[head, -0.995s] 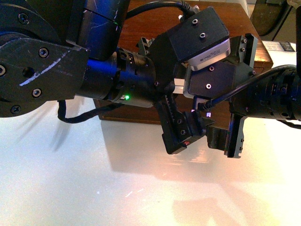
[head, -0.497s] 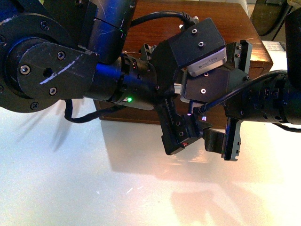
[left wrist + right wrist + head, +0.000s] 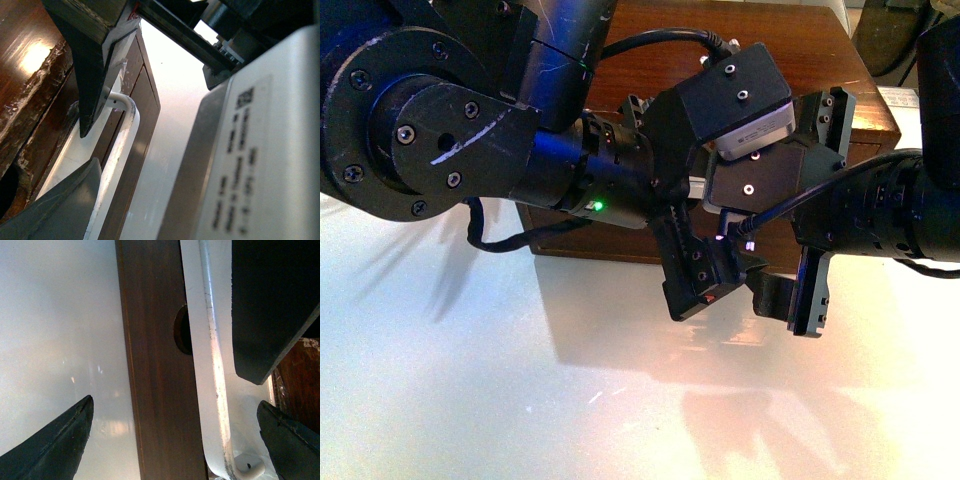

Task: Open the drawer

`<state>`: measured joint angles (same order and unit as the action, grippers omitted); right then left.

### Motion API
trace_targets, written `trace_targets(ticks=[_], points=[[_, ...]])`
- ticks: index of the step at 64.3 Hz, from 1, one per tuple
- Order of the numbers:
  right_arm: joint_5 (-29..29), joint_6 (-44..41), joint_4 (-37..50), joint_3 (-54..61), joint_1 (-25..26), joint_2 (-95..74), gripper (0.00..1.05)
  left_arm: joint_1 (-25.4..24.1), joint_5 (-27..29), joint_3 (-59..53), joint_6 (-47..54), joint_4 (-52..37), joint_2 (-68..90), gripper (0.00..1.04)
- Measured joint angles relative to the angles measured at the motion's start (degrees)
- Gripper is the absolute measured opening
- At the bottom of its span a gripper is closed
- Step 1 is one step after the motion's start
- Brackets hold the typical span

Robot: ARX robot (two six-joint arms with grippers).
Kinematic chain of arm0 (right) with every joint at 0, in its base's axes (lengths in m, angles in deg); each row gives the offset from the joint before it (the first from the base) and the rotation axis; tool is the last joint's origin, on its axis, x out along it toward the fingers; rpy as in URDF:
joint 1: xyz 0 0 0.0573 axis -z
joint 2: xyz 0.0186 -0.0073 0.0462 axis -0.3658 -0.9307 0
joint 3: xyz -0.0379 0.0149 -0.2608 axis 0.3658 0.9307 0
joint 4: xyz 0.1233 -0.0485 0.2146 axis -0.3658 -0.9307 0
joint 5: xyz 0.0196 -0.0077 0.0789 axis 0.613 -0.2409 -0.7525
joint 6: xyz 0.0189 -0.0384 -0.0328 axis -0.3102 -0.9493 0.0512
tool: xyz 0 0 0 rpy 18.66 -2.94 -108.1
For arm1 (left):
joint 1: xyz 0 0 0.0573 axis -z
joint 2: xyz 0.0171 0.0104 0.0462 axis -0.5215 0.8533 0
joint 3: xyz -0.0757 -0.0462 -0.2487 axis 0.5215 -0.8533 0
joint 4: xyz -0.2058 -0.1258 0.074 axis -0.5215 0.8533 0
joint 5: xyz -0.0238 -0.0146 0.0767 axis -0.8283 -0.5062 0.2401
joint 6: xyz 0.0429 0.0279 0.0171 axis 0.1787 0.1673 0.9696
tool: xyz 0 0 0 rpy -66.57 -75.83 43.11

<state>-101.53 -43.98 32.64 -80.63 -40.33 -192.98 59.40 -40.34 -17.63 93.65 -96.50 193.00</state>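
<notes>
Front view: both arms crowd the centre of the frame over the white bench (image 3: 470, 390). They sit in front of a dark-brown wooden cabinet (image 3: 800, 40) at upper centre. A green light shows on the left arm's wrist. The arms hide most of the cabinet's face from here.

Left wrist view: the left gripper (image 3: 89, 147) has its jaws apart, nothing pinched. One dark finger reaches down from upper left, its tip just beside the bent end of the white bar handle (image 3: 117, 160). The other, grey finger rises from lower left and crosses in front of the bar. A grey-white box (image 3: 250, 150) with a blurred label fills the right of the frame.

Right wrist view: the drawer (image 3: 150, 365) runs as a dark-brown strip top to bottom through the centre. Its half-round notch is on the right edge, above mid-frame. The handle lies just right of it, one foot at lower right. The right gripper (image 3: 175, 402) has its jaws spread wide, one tip lower left over the bench, the other lower right past the handle. It grasps nothing. A broad black part overlaps the bar at upper right.

How far out the drawer sits: cannot tell.
</notes>
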Motion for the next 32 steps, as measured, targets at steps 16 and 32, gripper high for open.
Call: trace_targets(ticks=[16, 32], points=[[0.5, 0.8, -0.7, -0.4, -0.1, -0.6, 0.96, -0.6, -1.1, 2.1, 1.4, 1.9, 1.5, 0.96], [0.9, 0.9, -1.7, -0.9, -0.6, -1.0, 0.96, -1.2, -1.5, 2.9, 3.8, 4.0, 2.1, 0.96]])
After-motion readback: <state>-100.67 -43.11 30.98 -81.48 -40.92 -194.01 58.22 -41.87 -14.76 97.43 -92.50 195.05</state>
